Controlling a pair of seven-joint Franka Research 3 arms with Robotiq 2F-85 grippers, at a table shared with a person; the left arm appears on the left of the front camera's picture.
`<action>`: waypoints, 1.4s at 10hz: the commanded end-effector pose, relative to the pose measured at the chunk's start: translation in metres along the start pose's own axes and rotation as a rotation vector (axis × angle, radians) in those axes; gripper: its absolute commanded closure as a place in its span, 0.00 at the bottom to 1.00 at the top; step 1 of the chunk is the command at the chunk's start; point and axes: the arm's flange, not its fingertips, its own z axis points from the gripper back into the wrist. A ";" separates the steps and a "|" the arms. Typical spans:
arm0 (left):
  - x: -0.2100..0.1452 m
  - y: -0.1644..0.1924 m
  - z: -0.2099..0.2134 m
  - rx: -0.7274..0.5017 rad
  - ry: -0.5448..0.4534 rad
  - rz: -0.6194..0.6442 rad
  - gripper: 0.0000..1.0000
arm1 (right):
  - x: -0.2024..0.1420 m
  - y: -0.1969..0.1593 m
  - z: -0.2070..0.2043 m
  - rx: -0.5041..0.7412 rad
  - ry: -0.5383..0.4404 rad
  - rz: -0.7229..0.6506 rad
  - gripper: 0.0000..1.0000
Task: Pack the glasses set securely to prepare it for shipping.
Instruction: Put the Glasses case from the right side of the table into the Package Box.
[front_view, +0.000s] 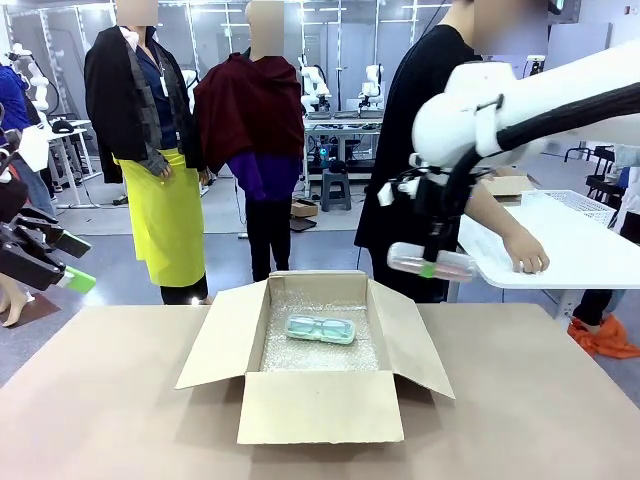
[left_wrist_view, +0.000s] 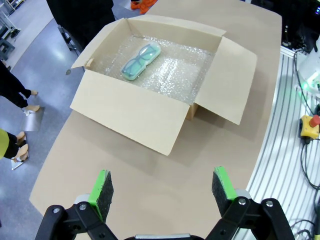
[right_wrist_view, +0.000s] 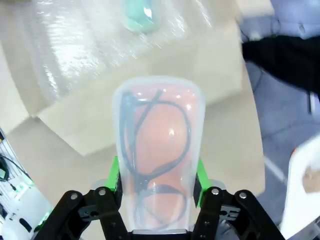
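Over by the far right corner of the cardboard box (front_view: 320, 405), the right arm comes in high with its wrist bent downward, and the right gripper (front_view: 431, 266) hangs in the air well above the tabletop. Its claw is pinched tight on the pinkish-red glasses case (front_view: 445, 264), which lies roughly level across the green pads. From the right wrist cam you can see the case is a cloudy clear plastic shell, rounded at the end, with dark-rimmed frames over the pink inside. The left gripper (left_wrist_view: 162, 192) is parked off at the left side of the table, raised, claw spread wide with nothing in it, looking down at bare tabletop with the box beyond. The mint-green glasses case (front_view: 321, 328) sits inside the box near the back wall, lying flat on a bubble wrap lining (left_wrist_view: 185, 70). All four flaps are folded out. The table (front_view: 100, 400) is a plain tan surface. On the far side a person in a black top rests a hand (front_view: 525, 258) on a white side table (front_view: 590, 262), grey floor behind.
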 end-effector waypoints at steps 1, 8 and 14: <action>0.000 0.000 0.002 -0.014 -0.014 -0.006 0.00 | 0.039 0.009 -0.018 0.088 -0.001 0.070 0.42; 0.000 0.000 0.002 -0.014 -0.014 -0.006 0.00 | 0.153 0.084 -0.111 0.213 0.049 0.243 0.42; 0.000 0.000 0.002 -0.014 -0.014 -0.006 0.00 | 0.157 0.097 -0.178 0.227 0.081 0.169 0.42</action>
